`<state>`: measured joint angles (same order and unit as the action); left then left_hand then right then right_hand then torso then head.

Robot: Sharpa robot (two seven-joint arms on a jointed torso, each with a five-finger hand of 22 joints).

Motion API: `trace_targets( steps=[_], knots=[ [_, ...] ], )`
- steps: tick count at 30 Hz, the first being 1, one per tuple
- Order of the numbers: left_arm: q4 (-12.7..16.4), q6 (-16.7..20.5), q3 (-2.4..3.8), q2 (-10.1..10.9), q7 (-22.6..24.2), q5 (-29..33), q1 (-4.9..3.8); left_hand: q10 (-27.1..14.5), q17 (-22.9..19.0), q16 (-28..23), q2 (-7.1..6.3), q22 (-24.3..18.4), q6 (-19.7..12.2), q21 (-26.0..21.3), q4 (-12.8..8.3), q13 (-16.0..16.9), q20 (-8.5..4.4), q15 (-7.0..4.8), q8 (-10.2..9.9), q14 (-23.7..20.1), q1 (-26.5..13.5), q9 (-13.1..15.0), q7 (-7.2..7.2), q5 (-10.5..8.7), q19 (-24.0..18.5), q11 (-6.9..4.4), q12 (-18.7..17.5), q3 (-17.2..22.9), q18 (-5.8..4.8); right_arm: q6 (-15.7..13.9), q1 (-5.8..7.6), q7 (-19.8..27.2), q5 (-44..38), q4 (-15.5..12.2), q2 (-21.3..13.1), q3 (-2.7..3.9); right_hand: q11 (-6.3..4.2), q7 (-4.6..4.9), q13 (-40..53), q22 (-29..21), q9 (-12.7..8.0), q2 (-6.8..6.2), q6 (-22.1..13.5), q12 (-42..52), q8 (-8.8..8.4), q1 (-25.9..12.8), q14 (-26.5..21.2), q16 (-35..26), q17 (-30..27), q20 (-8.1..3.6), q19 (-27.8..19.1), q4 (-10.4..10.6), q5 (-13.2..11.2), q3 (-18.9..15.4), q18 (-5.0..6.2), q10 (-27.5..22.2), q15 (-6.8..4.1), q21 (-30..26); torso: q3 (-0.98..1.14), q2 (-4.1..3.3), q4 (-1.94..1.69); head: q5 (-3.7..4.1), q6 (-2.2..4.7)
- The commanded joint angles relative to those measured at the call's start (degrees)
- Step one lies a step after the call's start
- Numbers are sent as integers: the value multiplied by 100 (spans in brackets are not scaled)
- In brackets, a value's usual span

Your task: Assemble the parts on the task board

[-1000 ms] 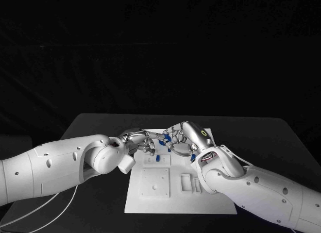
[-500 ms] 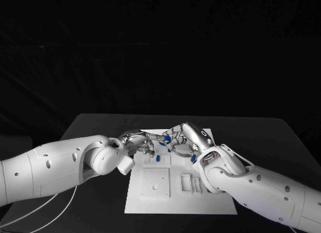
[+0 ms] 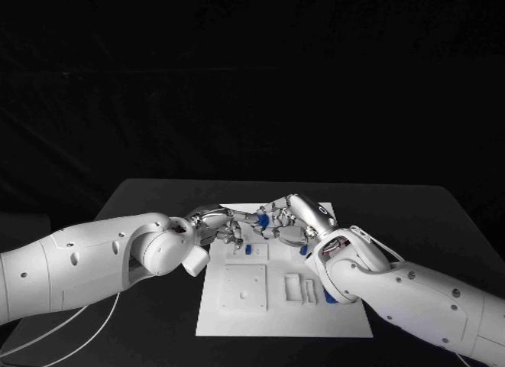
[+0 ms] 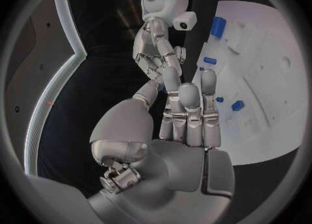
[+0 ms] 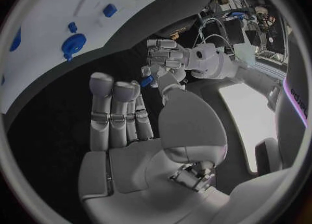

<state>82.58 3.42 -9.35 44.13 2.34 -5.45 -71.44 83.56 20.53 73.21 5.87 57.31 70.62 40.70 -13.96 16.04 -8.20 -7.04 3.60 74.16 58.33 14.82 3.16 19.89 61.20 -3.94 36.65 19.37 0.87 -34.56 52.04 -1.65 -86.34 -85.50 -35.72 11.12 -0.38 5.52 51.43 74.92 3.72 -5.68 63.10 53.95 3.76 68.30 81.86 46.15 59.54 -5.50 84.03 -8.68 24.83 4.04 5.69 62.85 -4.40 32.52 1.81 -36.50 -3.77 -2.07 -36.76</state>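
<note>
I had both silver many-fingered hands meeting over the white plastic task board (image 3: 285,310) at its twelve o'clock end, the left hand (image 3: 216,222) and right hand (image 3: 287,216) both pinching one small blue plastic part (image 3: 256,219) between their fingertips. My worry was the handover: if either hand let go early or the fingers slipped, I judged that part would drop among the other blue pieces (image 5: 75,42) on the board.

My hands (image 4: 185,125) looked like polished, glossy metal; the board (image 3: 244,306) was matt white plastic, and the table (image 3: 428,222) matt black.
</note>
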Motion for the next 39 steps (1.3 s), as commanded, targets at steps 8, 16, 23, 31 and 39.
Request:
trace_targets(
  steps=[8,16,23,31,39],
  knots=[
    [-15,-188,3,-31,-24,-69,0,-69,-3,-18,52,-8,480,40,-17,-5,-2,-16,17,-11,42,46,-299,-1,-29,-53,11,11,-62,99,0,200,108,-21,11,6,26,-23,5,341,-4,49,86,57,-18,108,-1,53,0,49,274,15,-127,-31,51,1,42,-8,-3,2,-4,-2,-10],
    [-39,-189,3,-45,-30,-89,2,-65,-6,-10,54,-27,483,59,-21,-8,-3,-16,14,-11,71,46,-299,-2,-32,-54,10,0,-59,-48,0,261,166,-32,20,7,-32,-107,48,372,-4,144,326,121,-21,116,31,86,10,18,290,52,-425,248,28,61,6,123,-2,4,-5,2,-14],
    [-56,-187,3,-53,-28,-108,9,-65,-7,-8,57,-33,477,65,-16,-9,-2,-16,12,-11,72,44,-296,-15,-34,-53,10,-5,-59,-93,0,257,188,-31,22,8,-80,-194,62,377,11,171,605,127,-14,163,40,91,18,-16,285,-2,-824,662,-2,72,-29,191,-3,2,-3,0,-10],
    [-57,-220,3,-59,-22,-116,12,-66,-10,-10,58,-44,471,74,-14,-10,-1,-14,13,-14,83,37,-294,-26,-39,-51,10,-9,-57,-41,0,184,112,-17,27,8,-114,-247,79,379,21,212,833,122,-15,233,32,76,22,-44,279,-137,-1337,1165,-30,55,-52,198,-3,0,-2,7,-11],
    [-76,-319,4,-99,7,-121,13,-81,-17,-14,58,-66,460,85,-3,-14,4,-9,13,-28,101,20,-290,-84,-54,-46,3,-25,-57,6,0,114,29,4,44,8,-119,-256,96,381,22,190,873,127,-14,191,31,74,30,-49,277,-168,-1377,1357,-35,55,-55,193,-3,3,-4,4,-18]
  ],
)
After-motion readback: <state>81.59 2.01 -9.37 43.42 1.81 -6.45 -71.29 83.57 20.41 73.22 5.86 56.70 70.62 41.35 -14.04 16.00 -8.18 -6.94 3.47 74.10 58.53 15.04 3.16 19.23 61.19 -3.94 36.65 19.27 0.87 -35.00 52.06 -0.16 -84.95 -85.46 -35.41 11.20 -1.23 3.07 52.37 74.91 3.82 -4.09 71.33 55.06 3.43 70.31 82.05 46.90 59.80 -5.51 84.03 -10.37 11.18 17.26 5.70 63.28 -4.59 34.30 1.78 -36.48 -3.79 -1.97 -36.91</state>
